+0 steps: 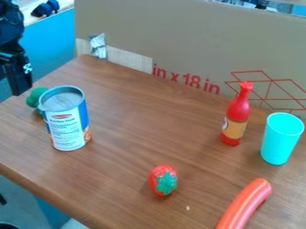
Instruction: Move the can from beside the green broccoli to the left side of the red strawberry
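The black gripper (18, 82) hangs at the far left, above the table's left edge. I cannot tell how its fingers stand. Nearest to it is a green toy (36, 98), partly hidden behind an upright can (67, 125) with a white and blue label. A red tomato-like toy (163, 180) with a green leafy top lies near the front middle. On the right, a red bottle (236, 117) with a tan label stands beside a turquoise cup (280, 139). An orange-red sausage-like toy (246, 204) lies at the lower right, cut off by the bottom edge.
A tall cardboard panel (179, 36) with red print borders the back of the brown wooden table (128, 129). Silver tape (98, 46) is stuck to the panel's left part. The table's front edge slants from the left side down toward the bottom middle.
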Robot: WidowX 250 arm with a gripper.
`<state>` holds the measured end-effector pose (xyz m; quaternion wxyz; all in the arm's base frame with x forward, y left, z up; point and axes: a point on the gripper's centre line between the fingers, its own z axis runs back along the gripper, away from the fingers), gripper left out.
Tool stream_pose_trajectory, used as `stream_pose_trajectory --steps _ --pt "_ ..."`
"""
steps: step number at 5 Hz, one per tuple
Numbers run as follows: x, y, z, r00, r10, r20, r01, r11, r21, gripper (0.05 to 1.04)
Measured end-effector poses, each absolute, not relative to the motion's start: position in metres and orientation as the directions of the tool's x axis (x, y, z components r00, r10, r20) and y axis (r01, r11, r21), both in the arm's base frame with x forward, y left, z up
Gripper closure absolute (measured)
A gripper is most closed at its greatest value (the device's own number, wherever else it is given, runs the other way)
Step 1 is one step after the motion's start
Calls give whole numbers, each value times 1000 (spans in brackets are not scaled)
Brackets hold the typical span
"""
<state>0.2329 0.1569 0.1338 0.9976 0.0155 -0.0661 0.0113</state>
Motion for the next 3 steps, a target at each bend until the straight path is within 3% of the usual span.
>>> stream_pose_trajectory --steps 1,3 --pt "243 153 122 992 24 122 -18 999 -49 77" --pt "266 140 125 991 0 133 11 996 -88 77"
